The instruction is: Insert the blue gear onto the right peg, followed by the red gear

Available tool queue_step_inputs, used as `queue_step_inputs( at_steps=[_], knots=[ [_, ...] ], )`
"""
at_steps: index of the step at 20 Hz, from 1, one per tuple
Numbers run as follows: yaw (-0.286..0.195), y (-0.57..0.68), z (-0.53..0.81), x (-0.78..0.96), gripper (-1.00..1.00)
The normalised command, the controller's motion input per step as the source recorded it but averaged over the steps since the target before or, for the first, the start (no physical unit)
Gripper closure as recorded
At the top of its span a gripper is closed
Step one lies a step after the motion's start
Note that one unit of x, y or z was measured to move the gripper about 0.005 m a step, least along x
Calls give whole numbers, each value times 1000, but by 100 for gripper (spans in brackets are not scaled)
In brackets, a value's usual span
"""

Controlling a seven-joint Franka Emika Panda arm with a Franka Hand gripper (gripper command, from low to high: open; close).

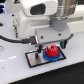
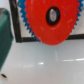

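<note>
The red gear (image 1: pixel 51 51) lies flat on top of the blue gear (image 1: pixel 50 57), stacked at the exterior view's right end of the white black-edged plate (image 1: pixel 34 60). In the wrist view the red gear (image 2: pixel 45 25) fills the upper part of the frame, with blue gear teeth (image 2: pixel 29 31) showing round its rim. A dark spot (image 2: pixel 52 15) sits in the red hub; the right peg itself is hidden by the gears. My gripper (image 1: pixel 45 47) hangs just above the stack, open and holding nothing. One teal finger (image 2: pixel 5 40) shows at the wrist view's edge, apart from the gears.
The plate's black edge (image 2: pixel 18 27) runs beside the gears. The white table (image 2: pixel 45 62) surrounds the plate. The arm's white body (image 1: pixel 35 22) looms over the plate, with a black cable (image 1: pixel 12 37) on the exterior view's left.
</note>
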Motion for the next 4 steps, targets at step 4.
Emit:
queue_step_inputs(
  at_steps=[4],
  knots=[
    [0, 141, 698, -4, -100]
  ],
)
